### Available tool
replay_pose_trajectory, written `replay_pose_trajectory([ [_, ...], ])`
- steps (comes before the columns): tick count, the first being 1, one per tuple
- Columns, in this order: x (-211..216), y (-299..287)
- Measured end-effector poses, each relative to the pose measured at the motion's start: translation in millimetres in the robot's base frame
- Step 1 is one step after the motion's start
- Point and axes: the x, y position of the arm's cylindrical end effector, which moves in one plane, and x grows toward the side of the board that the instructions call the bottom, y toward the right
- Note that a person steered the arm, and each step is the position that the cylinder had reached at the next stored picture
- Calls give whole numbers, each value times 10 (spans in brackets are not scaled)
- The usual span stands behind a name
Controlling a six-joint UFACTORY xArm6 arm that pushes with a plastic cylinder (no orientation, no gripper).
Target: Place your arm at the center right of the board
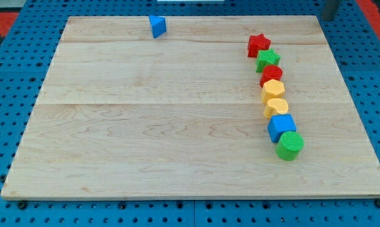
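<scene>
My tip (327,19) shows at the view's top right, just past the board's far right corner, apart from every block. On the wooden board (146,126) a curved column of blocks runs down the right side: red star (259,45), green star (267,60), red block (271,75), yellow block (273,90), a second yellow block (276,107), blue cube (281,127) and green cylinder (290,145). They touch one another. A blue triangular block (157,26) stands alone near the top edge, left of centre.
The board lies on a blue perforated table (0,94). A red area (13,16) shows at the view's top left and top right corners.
</scene>
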Motion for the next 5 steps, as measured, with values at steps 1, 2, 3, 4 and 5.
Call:
replay_pose_trajectory([
  [1,256,-72],
  [2,1148,-237],
  [3,1856,-686],
  [4,2077,-1267],
  [5,2330,-1525],
])
